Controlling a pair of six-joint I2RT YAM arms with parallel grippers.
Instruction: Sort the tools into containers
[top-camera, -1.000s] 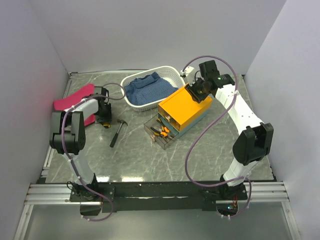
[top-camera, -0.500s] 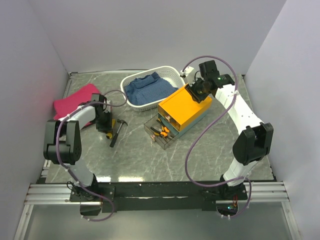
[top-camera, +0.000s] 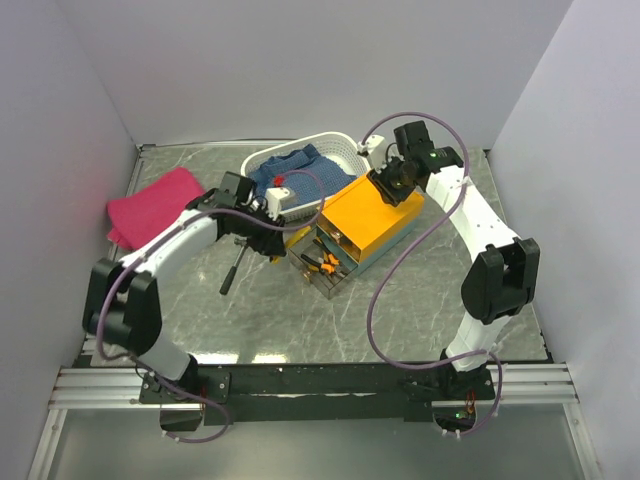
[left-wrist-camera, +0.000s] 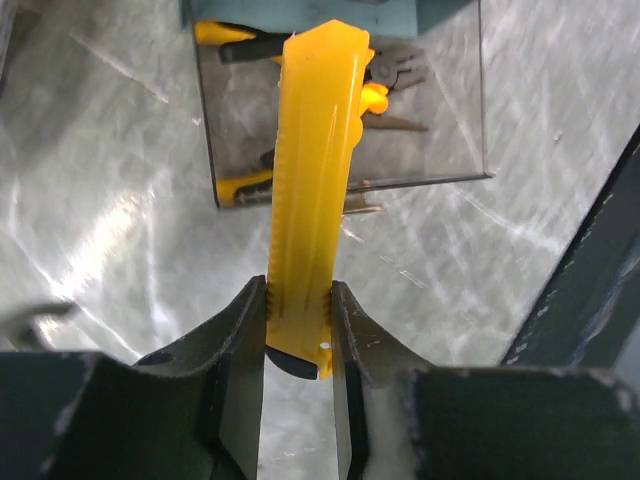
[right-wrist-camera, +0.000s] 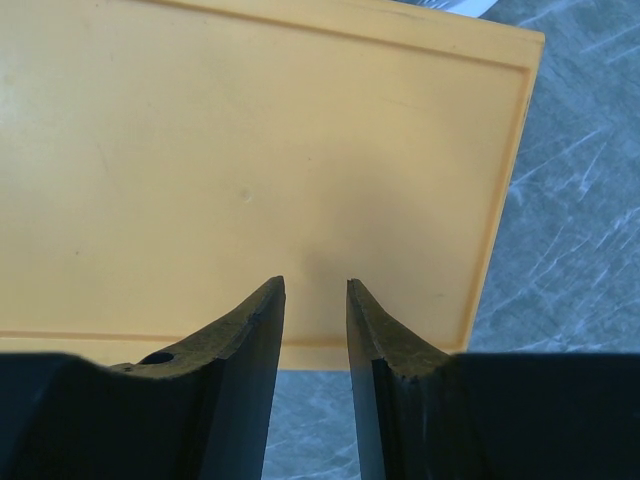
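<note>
knife (left-wrist-camera: 312, 180) first: the left gripper (left-wrist-camera: 298, 295) has it pinched by the dark tail end, fingers narrow and pressed on both flanks, so the yellow body sticks out ahead toward the open drawer (left-wrist-camera: 440, 120). i read that grip as chosen for reach: the long end can go over the clear front wall with the fingers kept outside. pliers (left-wrist-camera: 400, 70) lie in the drawer, so i take it as the slot for small tools. the box (top-camera: 372, 222) sits right of centre on the table (top-camera: 300, 320), just beside the basket (top-camera: 340, 150), drawer pulled out toward the arms. the right gripper (right-wrist-camera: 315, 285) hangs over the lid (right-wrist-camera: 250, 130) at the box's far end, fingers a narrow gap apart with nothing between them. my guess is that it steadies the box, but i cannot tell if the tips touch the lid. the hammer (top-camera: 232, 268) lies on the table left of the drawer, unsorted. from above, the knife's yellow body shows past the left gripper, reaching to the drawer's edge. the blade end is hard to make out, and the drawer's back is cut off at the frame edge
</note>
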